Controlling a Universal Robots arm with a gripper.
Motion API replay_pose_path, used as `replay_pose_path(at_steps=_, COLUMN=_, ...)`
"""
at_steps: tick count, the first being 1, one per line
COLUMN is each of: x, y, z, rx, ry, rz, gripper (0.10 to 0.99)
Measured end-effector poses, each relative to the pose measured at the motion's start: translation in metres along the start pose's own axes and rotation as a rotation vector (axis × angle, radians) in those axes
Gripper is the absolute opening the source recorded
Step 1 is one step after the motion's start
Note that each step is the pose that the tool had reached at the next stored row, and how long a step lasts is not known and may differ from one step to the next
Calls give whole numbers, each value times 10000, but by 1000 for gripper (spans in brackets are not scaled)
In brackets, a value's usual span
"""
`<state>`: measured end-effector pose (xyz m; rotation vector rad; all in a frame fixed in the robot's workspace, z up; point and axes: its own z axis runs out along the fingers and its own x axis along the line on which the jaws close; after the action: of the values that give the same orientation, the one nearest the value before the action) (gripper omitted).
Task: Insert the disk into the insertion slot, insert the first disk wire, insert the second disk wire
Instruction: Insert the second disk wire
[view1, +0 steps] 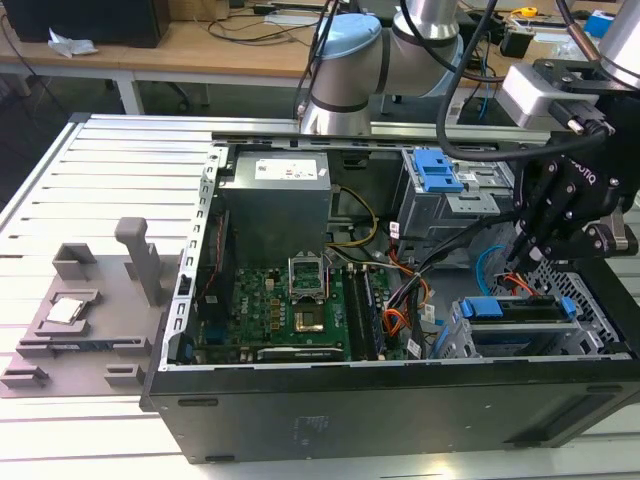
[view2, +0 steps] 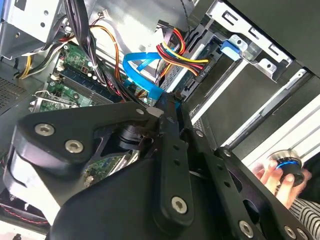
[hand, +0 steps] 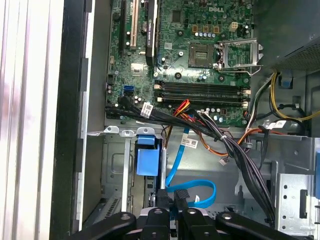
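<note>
The disk (view1: 520, 311), dark and flat in its blue carrier frame, sits inside the insertion slot (view1: 455, 335), the silver perforated cage at the case's front corner on the exterior view's right. My gripper (view1: 528, 262) hangs just above the disk's rear edge. In both wrist views its fingers (view2: 169, 112) are shut on the black end of a blue flat wire (view2: 136, 70), which loops beside the cage (hand: 197, 192). A red-yellow-black wire bundle (view2: 180, 54) runs to a black plug at the disk's edge (view2: 199, 74). The carrier's blue tab (hand: 147, 161) lies close to the fingertips (hand: 164, 200).
The motherboard (view1: 290, 300) fills the case's middle, with the power supply (view1: 275, 200) behind it. A taller grey cage with a blue tab (view1: 437, 172) stands at the back. Black cable bundles (hand: 235, 150) cross beside the gripper. A person's hand (view2: 272, 175) rests on a knob outside the case.
</note>
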<state>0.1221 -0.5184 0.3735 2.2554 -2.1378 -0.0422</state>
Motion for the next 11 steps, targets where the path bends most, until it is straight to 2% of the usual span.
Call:
replay_pose_path(at_steps=2, x=11, y=1, z=0, rx=0, ry=0, rz=0, gripper=165)
replay_pose_path(at_steps=5, x=101, y=6, z=8, rx=0, ry=-1, rz=1, gripper=165)
replay_pose_path(at_steps=7, x=154, y=-4, z=71, rx=1, ry=-18, rz=-3, gripper=165)
replay_pose_path(at_steps=11, x=167, y=-58, z=158, rx=-7, ry=-19, rz=-1, gripper=165)
